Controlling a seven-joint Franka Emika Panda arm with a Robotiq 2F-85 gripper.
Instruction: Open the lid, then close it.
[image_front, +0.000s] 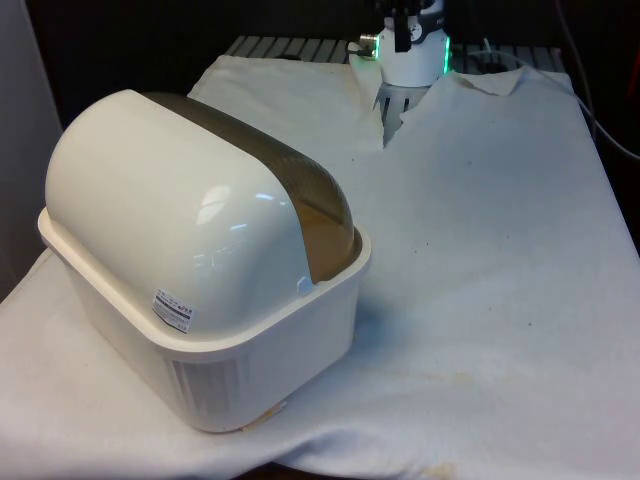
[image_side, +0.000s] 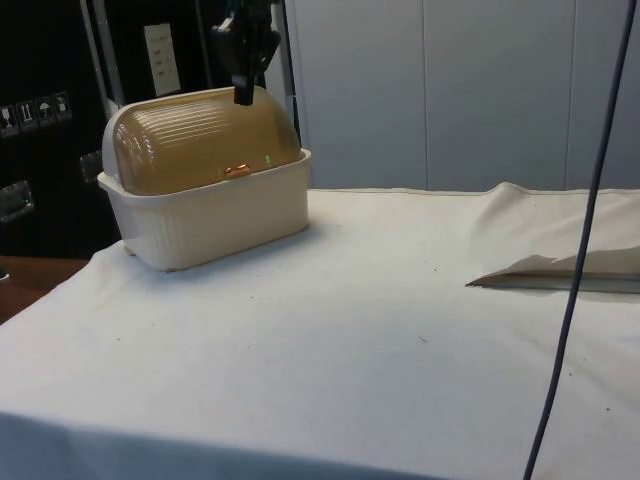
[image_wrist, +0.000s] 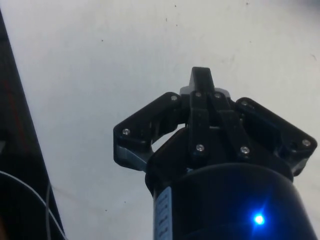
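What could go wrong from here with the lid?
1. In the side view the gripper only seems to hang close over the top of the closed brown lid; coming straight down would likely press on the cloth rather than catch the small handle low on the lid's front.
2. The bread box sits loose on the white cloth, so a push on the lid may slide it.
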